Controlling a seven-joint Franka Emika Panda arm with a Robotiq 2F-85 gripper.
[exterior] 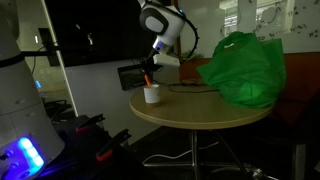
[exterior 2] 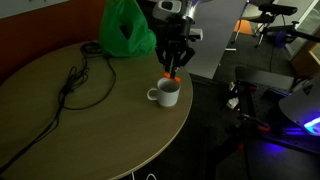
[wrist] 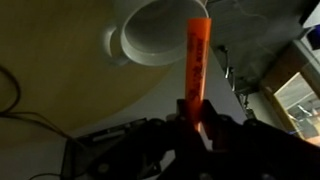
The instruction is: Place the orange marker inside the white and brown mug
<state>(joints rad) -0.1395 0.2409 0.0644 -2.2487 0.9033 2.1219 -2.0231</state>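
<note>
While the gripper (wrist: 195, 118) clamps the orange marker (wrist: 196, 62) by one end, jaws closed tight on it, the rest of the stick juts out at an angle past the fingertips. Free tip points at the opening of the white and brown mug (wrist: 155, 30). Exterior view: marker hangs just above mug (exterior 2: 167, 93); whether the tip is past the rim, cannot tell. Mug on round table (exterior 2: 90, 130), near edge. Black cable (exterior 2: 78, 85) beyond; green bag (exterior 2: 128, 30) farthest
</note>
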